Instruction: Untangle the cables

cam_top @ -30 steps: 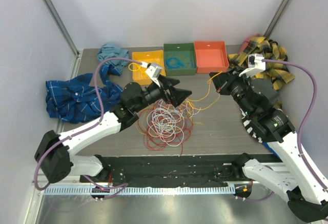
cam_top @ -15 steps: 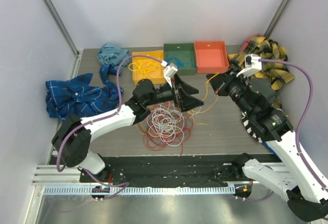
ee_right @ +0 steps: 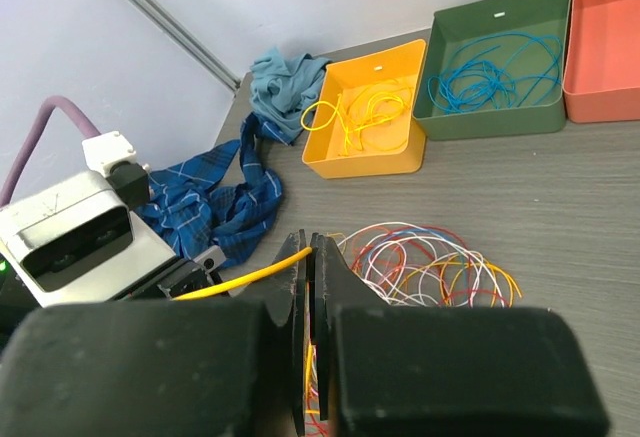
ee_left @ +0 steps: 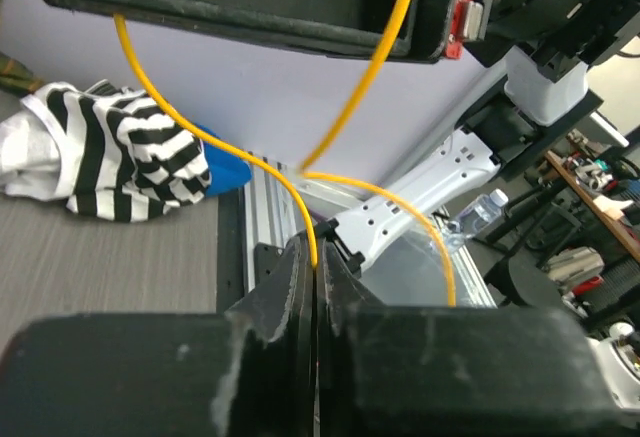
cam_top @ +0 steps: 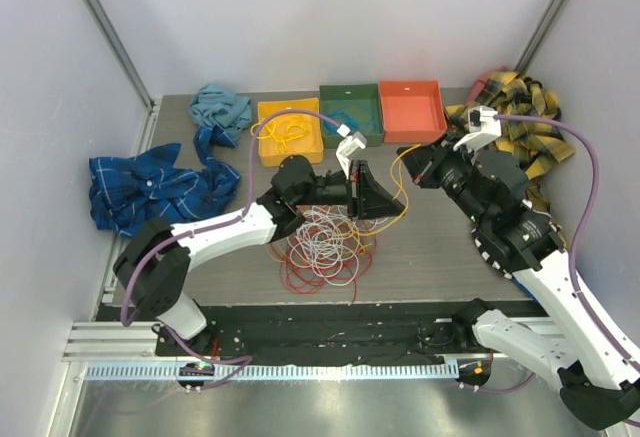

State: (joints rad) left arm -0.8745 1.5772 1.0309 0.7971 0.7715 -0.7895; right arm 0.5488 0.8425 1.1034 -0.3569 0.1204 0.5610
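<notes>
Mostly the cables (cam_top: pixel 325 242) lie as one loose heap of thin loops in the middle of the table (cam_top: pixel 450 247), red and white strands thickest, with orange and yellow mixed in. The loops overlap so closely that single wires cannot be followed through the heap. One yellow cable (ee_right: pixel 245 275) is lifted out of it and hangs in a slack arc between the two arms, above the heap's right edge.

The left gripper (ee_left: pixel 315 257) has its jaws pressed together on that yellow cable, which comes out from between the fingertips and curves up toward the other arm. The right gripper (ee_right: pixel 310 247) is likewise closed tight on the same cable; the strand leaves its fingers to the left. More yellow wire sits in the yellow bin (cam_top: pixel 290 157) and blue wire in the green bin (cam_top: pixel 350 140), with a red bin (cam_top: pixel 412 109) beside them at the far edge. A blue cloth (cam_top: pixel 150 187) lies at the left, a yellow plaid one (cam_top: pixel 520 117) at the far right.

Compared with a second ago, the left arm has stretched a little to the right, carrying its gripper from above the heap's right part to just beside the right gripper. The right gripper has shifted a little left. The yellow cable, then drawn out longer, now forms a short bow. The heap looks unchanged.
</notes>
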